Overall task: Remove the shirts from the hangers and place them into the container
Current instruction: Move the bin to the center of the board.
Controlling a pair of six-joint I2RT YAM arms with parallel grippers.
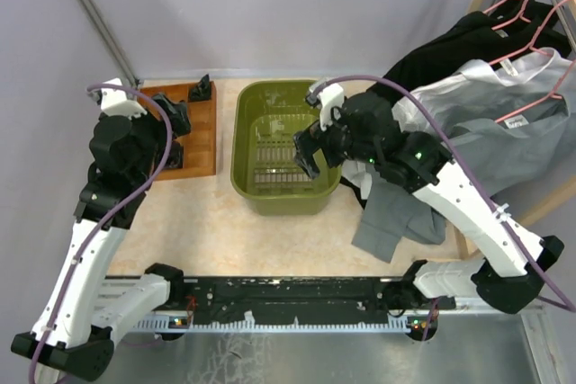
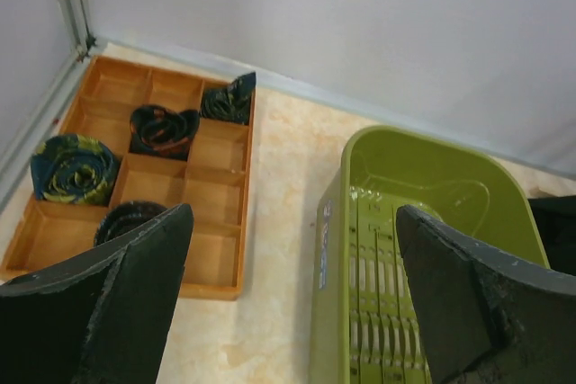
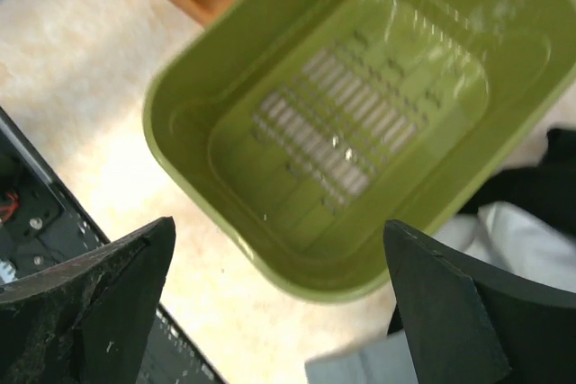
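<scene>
The green tub (image 1: 270,197) sits empty, left gripper (image 1: 178,137) and right gripper (image 1: 306,154) both gaping with nothing held, so I'd swing the right one over to the grey shirt (image 1: 515,147) dangling off the pink hangers (image 1: 525,8) at right and pinch near its collar.

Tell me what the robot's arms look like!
Two arms, the left arm and right arm, have white shells with chunky black joints. A purple cable loops along each. Tiny green lights glow on the right one. The fingers are dark grey, rough wedges.
</scene>
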